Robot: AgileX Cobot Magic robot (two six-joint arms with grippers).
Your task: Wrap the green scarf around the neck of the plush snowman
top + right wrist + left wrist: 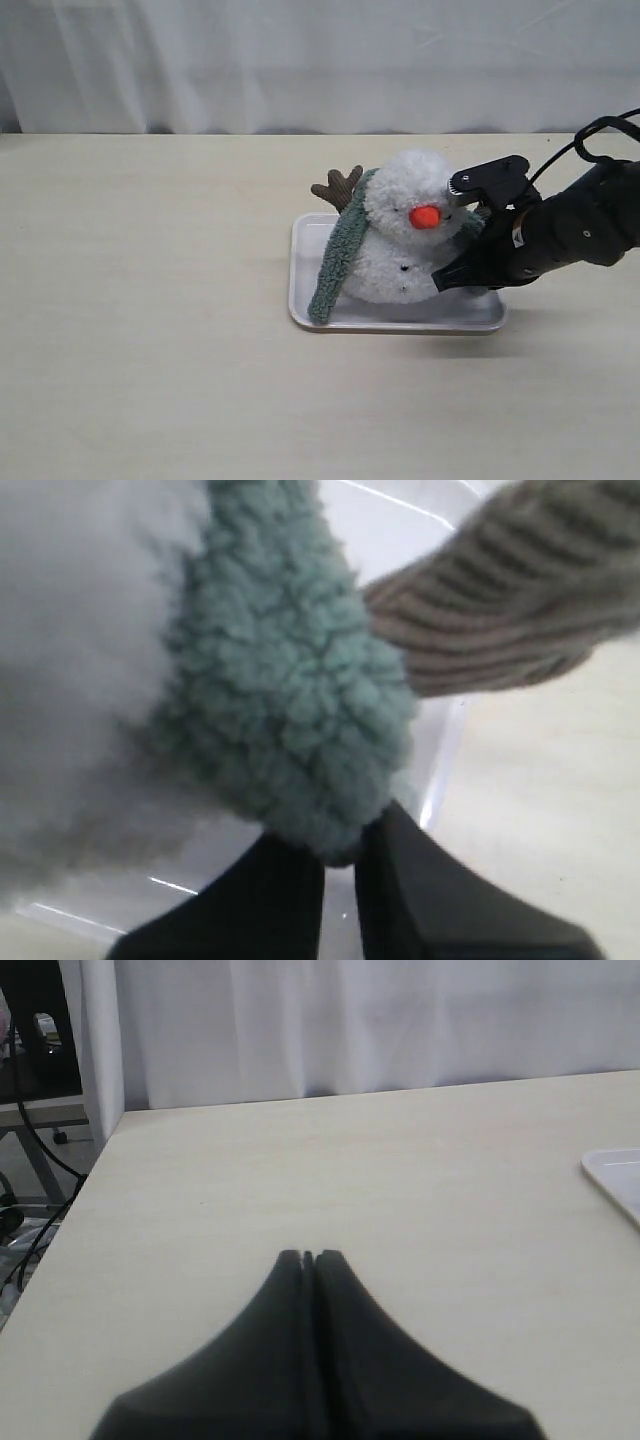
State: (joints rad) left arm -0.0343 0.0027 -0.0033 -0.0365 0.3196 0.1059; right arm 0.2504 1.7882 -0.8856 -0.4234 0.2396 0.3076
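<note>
- The fingers (290,885) of my right gripper (340,848) are nearly together, nipping the rounded end of the green scarf (290,680), so I control that tail.
- The brown twig arm (510,590) lies just beside it (a likely snag, I'd say).
- The other tail hangs down the plush snowman (410,265) into the white tray (297,270). The middle seems to pass behind the snowman's neck (400,236), and the front is uncrossed.
- My left gripper (308,1256) is closed on nothing, parked over bare table (350,1160), clear of the work.

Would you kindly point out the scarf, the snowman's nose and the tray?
scarf (335,262), exterior view, middle of the hanging strip.
nose (425,216), exterior view, centre of the orange ball.
tray (308,240), exterior view, bare far-left corner.
</note>
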